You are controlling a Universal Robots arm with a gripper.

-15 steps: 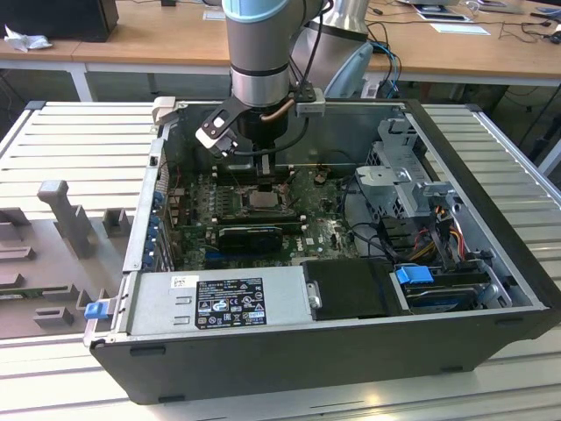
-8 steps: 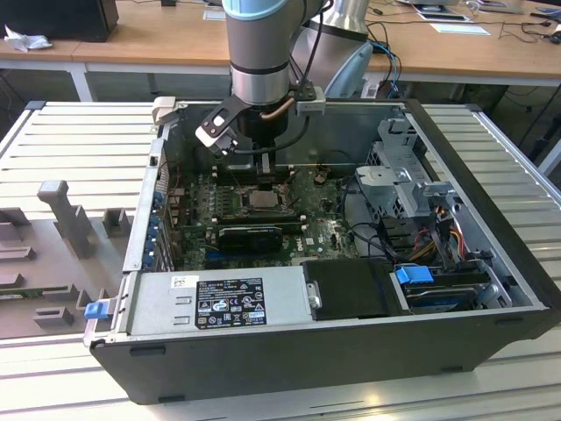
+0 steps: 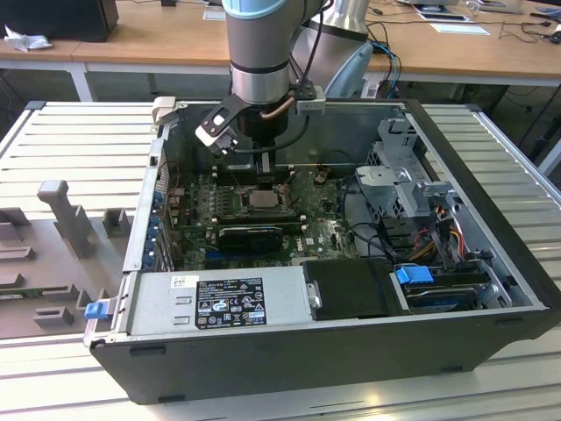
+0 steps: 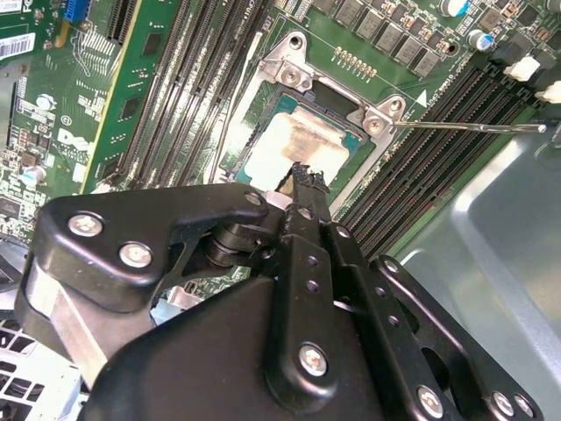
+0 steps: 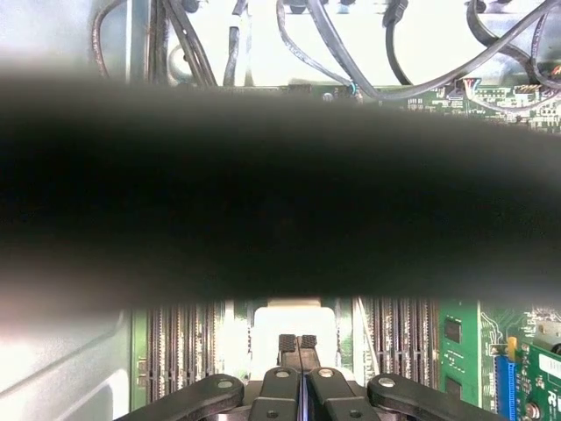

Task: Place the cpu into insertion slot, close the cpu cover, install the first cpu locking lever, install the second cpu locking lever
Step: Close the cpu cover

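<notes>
The cpu (image 4: 307,140), pale silver with a brownish smear on top, lies in the insertion slot (image 3: 263,198) on the green board. The cpu cover (image 4: 294,74), a silver metal frame, lies flat around it. A thin locking lever (image 4: 473,126) sticks out sideways from one corner of the frame, and another thin lever (image 4: 230,114) runs along the opposite side. My gripper (image 4: 302,180) hovers just above an edge of the cpu with its black fingers pressed together and nothing between them. In the first wrist view the gripper (image 5: 298,342) points at the pale chip (image 5: 294,307). In the exterior view the gripper (image 3: 266,175) hangs over the socket.
Long black memory slots (image 4: 193,88) flank the socket on both sides. The grey case wall (image 4: 491,246) is close by. In the exterior view a power supply (image 3: 219,303), drive cage (image 3: 403,175) and cables (image 3: 438,237) crowd the case. A dark blurred band (image 5: 280,193) crosses the first wrist view.
</notes>
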